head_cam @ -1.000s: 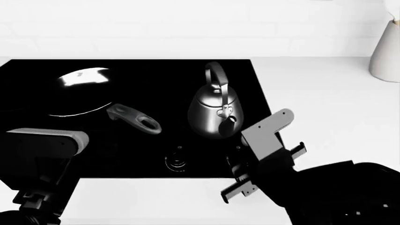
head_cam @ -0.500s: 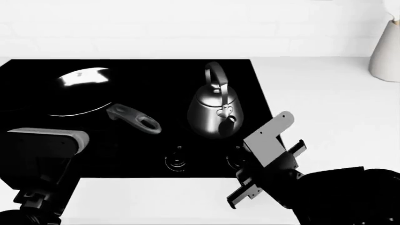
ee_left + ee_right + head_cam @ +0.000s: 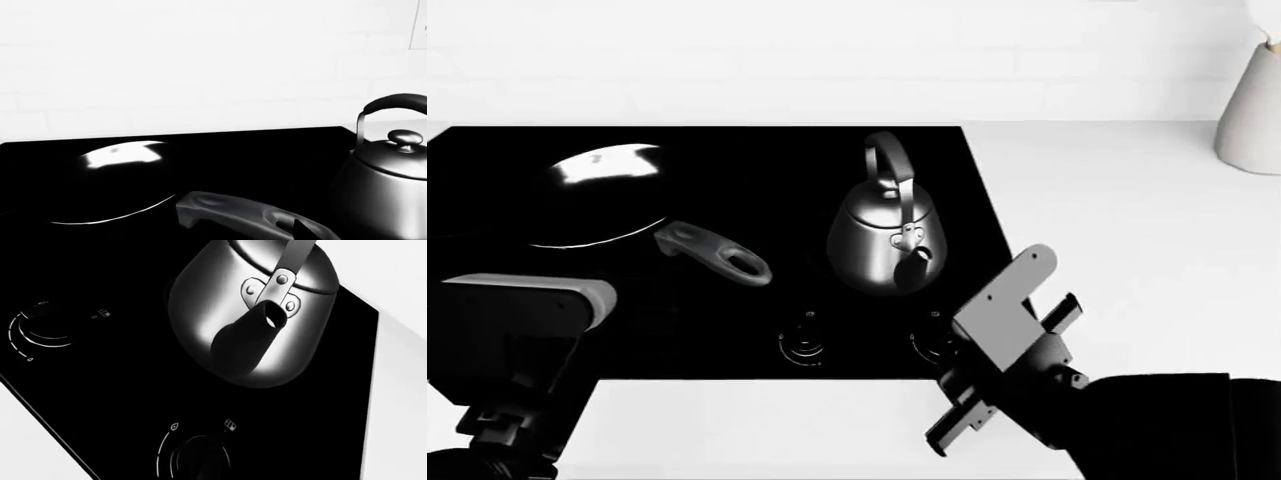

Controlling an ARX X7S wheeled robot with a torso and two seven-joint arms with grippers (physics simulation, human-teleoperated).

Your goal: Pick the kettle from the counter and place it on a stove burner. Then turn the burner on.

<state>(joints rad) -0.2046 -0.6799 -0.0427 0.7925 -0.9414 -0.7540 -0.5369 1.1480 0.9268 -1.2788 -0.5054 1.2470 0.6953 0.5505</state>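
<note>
White worktop, the counter [image 3: 1121, 200], fills the right side and lower edge of the head view; glossy black glass, the cooktop [image 3: 761, 160], occupies the centre and left of that frame, and no burner ring is visible on it; the right arm [image 3: 1174, 430] enters from the lower right corner, the left arm [image 3: 507, 340] from the lower left; a dark frying pan [image 3: 594, 195] sits on the glass at upper left, its grey handle [image 3: 714, 253] pointing toward frame centre; the kettle [image 3: 888, 235] stands upright on the glass right of centre, well apart from the pan, arched black handle up, spout [image 3: 250, 337] facing the front edge; a pale vase [image 3: 1252, 100] stands at the far right edge; the right gripper [image 3: 1008, 345] hovers at lower centre-right, over the front right corner of the glass, its flat fingers spread apart with nothing between them, just beside the right knob [image 3: 934, 345]; the left knob [image 3: 805, 343] lies at lower centre; the left gripper's fingers are not visible in any view, so their state cannot be determined.
</note>
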